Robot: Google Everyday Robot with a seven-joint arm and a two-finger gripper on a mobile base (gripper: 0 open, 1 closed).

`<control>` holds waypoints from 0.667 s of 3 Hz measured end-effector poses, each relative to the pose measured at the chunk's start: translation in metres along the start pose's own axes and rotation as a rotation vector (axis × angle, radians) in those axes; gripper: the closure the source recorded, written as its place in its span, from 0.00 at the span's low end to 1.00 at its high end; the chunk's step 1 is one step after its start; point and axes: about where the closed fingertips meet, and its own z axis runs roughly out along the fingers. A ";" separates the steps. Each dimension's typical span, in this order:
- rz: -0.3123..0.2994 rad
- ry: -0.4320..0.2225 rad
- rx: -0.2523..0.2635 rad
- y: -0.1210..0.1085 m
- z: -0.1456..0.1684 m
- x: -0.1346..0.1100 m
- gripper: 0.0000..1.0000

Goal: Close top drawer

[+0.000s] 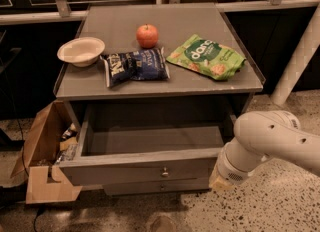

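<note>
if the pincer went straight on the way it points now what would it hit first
Most likely the floor: the pincer sits low beside the top drawer's right end, aimed almost straight down. Depth is unclear, so it may already be touching the drawer.
</note>
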 end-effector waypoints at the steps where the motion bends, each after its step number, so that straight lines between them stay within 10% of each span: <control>1: 0.017 0.004 0.004 -0.006 0.005 -0.002 1.00; 2: 0.028 0.004 0.031 -0.023 0.005 -0.009 1.00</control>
